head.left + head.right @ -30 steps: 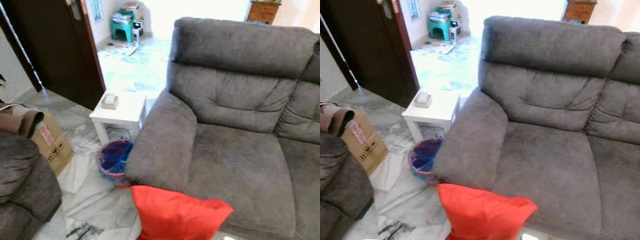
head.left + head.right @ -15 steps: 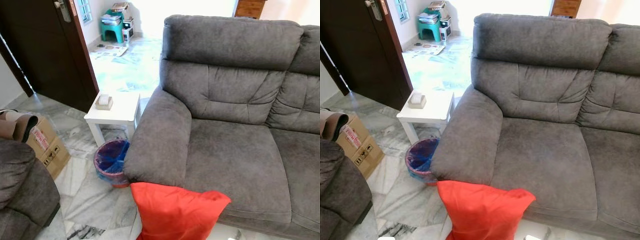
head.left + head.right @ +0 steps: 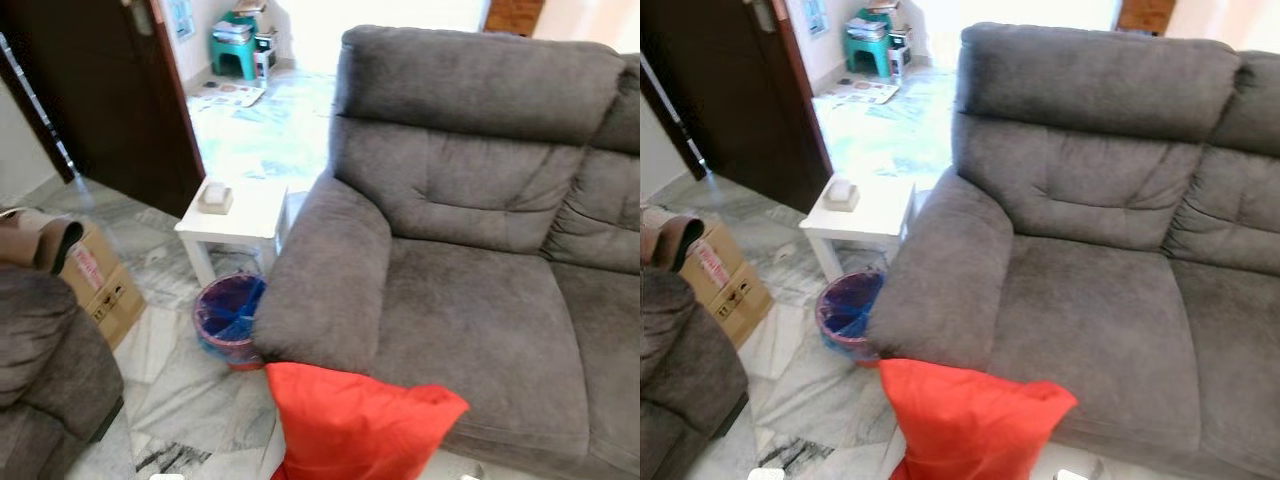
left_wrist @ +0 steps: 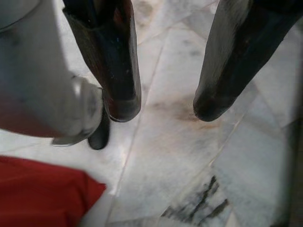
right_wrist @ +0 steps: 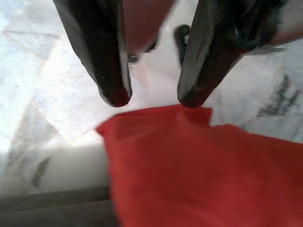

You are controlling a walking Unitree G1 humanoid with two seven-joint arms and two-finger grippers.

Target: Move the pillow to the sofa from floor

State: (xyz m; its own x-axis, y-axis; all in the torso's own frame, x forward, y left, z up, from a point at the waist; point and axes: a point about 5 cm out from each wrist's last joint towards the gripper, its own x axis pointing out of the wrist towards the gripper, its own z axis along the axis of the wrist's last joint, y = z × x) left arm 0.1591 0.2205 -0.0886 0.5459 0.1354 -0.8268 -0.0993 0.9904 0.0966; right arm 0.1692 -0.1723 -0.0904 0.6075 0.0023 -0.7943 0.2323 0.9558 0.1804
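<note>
Nothing is done yet: we are seeing the soft red fabric pillow (image 3: 355, 425) standing on the pale marble floor (image 4: 189, 156) against the grey upholstered sofa (image 3: 470, 300), while our left gripper (image 4: 165, 106) and right gripper (image 5: 147, 97) are hanging parted, gripping nothing.

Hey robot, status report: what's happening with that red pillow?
Both grippers open, jaws apart above floor. Red pillow leaning against sofa front, not held. Seat bare.
</note>
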